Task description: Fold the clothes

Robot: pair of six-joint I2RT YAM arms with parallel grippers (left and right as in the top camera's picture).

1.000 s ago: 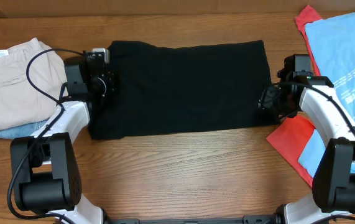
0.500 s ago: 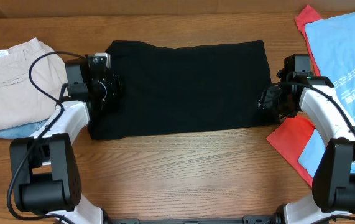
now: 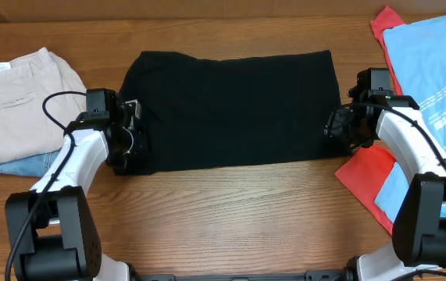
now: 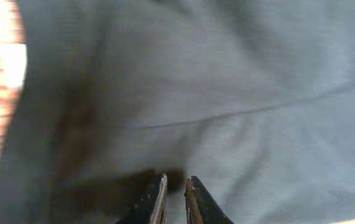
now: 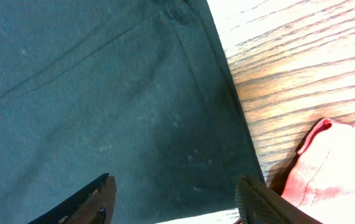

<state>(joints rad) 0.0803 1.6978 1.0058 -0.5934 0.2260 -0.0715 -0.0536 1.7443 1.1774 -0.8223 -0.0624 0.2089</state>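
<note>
the black shirt (image 3: pixel 230 109) lies flat in the middle of the desk (image 3: pixel 230 226) as one wide block, no sleeves showing from above, so i judge a first fold done and the next one in hand: getting a hold on its two short ends.

my left fingers (image 4: pixel 155 202) are at the shirt's 8 o'clock corner, low over the cloth. the tips stand close with only a sliver between them, and that view is so blurred that i cannot tell whether they are shut on a pinch of fabric or just short of it.

my right fingers (image 5: pixel 93 202) are at the 3 o'clock end, spread wide and holding nothing. the stitched edge of the shirt runs between them, with bare wood beyond and a bit of the red shirt (image 3: pixel 367 179) just past it at 4 o'clock.

the blue shirt (image 3: pixel 433 70) lies over the red one at the desk's 2 o'clock, waiting its turn. a beige garment (image 3: pixel 12 94) sits at 10 o'clock.

next, as i read it, the right side must drop onto that edge and close on the black cloth alone, well clear of the red. the left must make sure of its pinch. then both ends lift together and carry across evenly, or the fold will skew.
</note>
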